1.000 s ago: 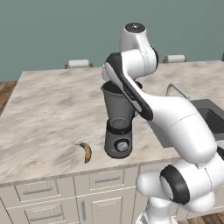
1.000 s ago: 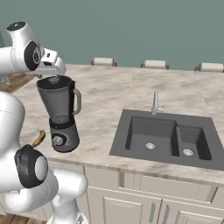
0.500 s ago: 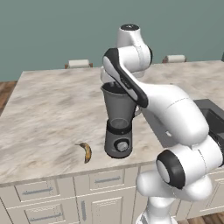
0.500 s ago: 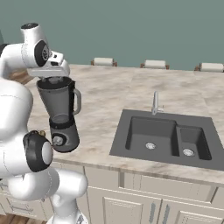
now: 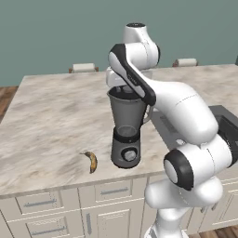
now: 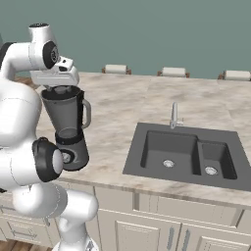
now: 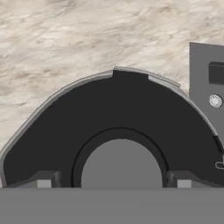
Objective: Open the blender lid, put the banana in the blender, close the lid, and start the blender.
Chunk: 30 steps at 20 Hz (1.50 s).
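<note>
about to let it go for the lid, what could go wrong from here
1. The gripper sits open right over the blender lid, its fingertips either side of the centre cap; closing off-centre may slip off the cap.
2. Pulling up hard could tip the tall blender.
3. The banana lies near the counter edge; a nudge could drop it.

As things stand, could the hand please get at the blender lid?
Probably yes: the open hand hangs right above the lid with its fingers either side of the centre cap, nothing between.
</note>
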Motion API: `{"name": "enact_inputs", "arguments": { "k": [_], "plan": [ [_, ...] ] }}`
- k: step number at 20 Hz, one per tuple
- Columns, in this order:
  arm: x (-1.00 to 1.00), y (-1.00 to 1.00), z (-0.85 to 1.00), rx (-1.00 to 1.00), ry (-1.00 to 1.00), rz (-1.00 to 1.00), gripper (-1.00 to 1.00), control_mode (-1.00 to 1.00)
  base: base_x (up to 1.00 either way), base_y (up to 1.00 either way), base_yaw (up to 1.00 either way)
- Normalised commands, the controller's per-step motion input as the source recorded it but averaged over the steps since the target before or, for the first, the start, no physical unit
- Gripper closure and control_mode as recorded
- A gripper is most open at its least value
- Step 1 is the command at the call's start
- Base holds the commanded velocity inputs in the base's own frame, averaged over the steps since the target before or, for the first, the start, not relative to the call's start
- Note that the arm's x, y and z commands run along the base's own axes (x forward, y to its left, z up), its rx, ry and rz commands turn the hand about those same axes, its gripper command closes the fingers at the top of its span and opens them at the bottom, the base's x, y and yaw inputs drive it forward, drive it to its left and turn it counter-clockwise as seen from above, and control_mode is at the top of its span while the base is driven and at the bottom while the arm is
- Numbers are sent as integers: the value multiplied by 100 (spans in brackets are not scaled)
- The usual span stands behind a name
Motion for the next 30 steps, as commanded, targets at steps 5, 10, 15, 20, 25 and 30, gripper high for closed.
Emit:
{"name": "enact_inputs", "arguments": {
  "k": [5, 10, 15, 20, 25, 30],
  "plan": [
    [-3, 0, -62, 0, 3, 0, 100, -100, 0, 0, 0],
    [0, 2, -41, 0, 0, 0, 100, -100, 0, 0, 0],
    [-1, 0, -4, 0, 0, 0, 100, -100, 0, 0, 0],
    [-7, 0, 1, 1, -1, 0, 100, -100, 0, 0, 0],
    [-15, -6, 74, 1, -17, 0, 100, -100, 0, 0, 0],
    [-27, -33, 98, 0, -23, 0, 100, -100, 0, 0, 0]
  ]
}}
